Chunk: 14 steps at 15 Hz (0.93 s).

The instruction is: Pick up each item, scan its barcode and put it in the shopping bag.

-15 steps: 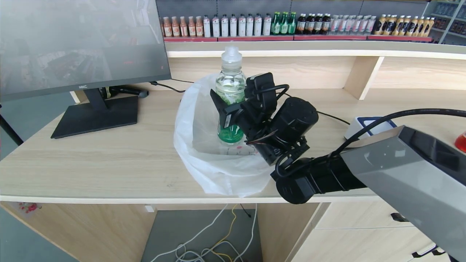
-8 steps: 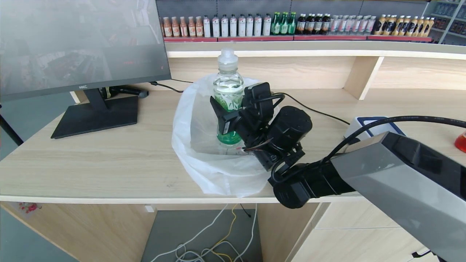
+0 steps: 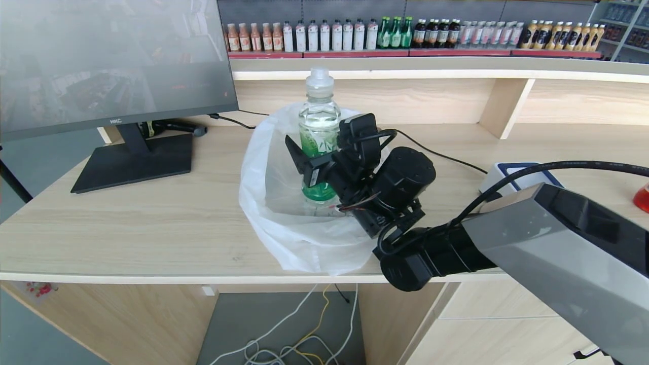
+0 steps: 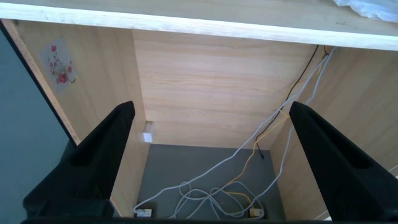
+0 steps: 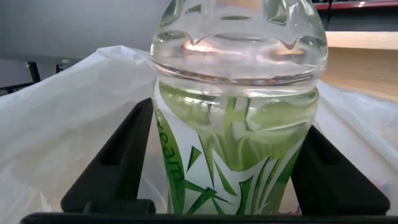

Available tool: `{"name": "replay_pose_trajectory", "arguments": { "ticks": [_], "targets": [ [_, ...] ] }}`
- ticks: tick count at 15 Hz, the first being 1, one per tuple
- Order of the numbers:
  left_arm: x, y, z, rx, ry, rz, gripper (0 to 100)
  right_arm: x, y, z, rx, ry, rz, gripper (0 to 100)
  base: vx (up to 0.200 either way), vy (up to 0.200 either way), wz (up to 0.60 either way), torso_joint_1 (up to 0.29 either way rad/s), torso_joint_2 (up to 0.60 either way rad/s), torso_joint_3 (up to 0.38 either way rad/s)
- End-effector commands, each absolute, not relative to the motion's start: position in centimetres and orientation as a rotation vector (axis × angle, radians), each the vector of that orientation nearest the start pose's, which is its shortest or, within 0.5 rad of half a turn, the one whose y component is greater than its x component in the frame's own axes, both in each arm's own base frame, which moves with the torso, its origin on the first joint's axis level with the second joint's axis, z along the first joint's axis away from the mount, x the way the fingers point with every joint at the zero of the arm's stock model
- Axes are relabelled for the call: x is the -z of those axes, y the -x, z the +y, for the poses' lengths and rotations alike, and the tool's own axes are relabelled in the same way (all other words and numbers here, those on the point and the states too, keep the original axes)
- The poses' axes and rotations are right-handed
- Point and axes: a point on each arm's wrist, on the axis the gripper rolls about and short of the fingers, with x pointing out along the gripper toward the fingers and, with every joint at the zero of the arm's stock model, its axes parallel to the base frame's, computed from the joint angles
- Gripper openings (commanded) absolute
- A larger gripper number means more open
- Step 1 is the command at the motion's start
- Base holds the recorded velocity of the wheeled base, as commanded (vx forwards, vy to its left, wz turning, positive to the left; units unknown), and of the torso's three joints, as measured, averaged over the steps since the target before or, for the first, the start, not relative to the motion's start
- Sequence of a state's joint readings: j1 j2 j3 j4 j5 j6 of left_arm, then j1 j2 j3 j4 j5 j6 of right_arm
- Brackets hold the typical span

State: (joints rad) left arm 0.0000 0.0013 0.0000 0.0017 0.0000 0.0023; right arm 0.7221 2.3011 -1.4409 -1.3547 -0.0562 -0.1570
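Nearby, monitor point(image 3: 116, 61) and scanner point(image 3: 497, 181) flank the shopping bag point(image 3: 284, 228) holding the bottle point(image 3: 318, 116).

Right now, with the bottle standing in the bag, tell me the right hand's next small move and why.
Probably draw the right hand straight back from the bottle. The bottle stands upright inside the shopping bag, and the fingers look spread on either side of it, so only the retreat seems left.
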Motion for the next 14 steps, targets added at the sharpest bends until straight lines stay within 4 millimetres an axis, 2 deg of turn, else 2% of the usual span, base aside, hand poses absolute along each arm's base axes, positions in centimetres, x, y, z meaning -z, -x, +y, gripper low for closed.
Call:
{"name": "replay_pose_trajectory", "arguments": {
  "ticks": [1, 5, 8, 12, 14],
  "targets": [
    [-7.5, 2.3, 0.0, -0.002, -0.002, 0.003, 100, -19.7, -34.3, 30.2, -0.609, -0.055, -0.547, 100, 0.0, 0.0, 0.0, 0.0, 0.0, 0.0],
    [-7.5, 2.3, 0.0, 0.0, -0.002, 0.003, 100, -19.7, -33.5, 29.6, -0.592, -0.104, -0.656, 100, 0.0, 0.0, 0.0, 0.0, 0.0, 0.0],
    [-7.5, 2.3, 0.0, -0.002, -0.002, 0.003, 100, -20.5, -31.5, 27.5, -0.594, -0.087, -0.625, 100, 0.0, 0.0, 0.0, 0.0, 0.0, 0.0],
    [-7.5, 2.3, 0.0, 0.0, -0.002, 0.003, 100, -23.1, -28.4, 25.0, -0.59, -0.068, -0.641, 100, 0.0, 0.0, 0.0, 0.0, 0.0, 0.0],
    [-7.5, 2.3, 0.0, -0.002, -0.002, 0.003, 100, -23.5, -27.2, 23.9, -0.595, -0.061, -0.631, 100, 0.0, 0.0, 0.0, 0.0, 0.0, 0.0]
  ]
}}
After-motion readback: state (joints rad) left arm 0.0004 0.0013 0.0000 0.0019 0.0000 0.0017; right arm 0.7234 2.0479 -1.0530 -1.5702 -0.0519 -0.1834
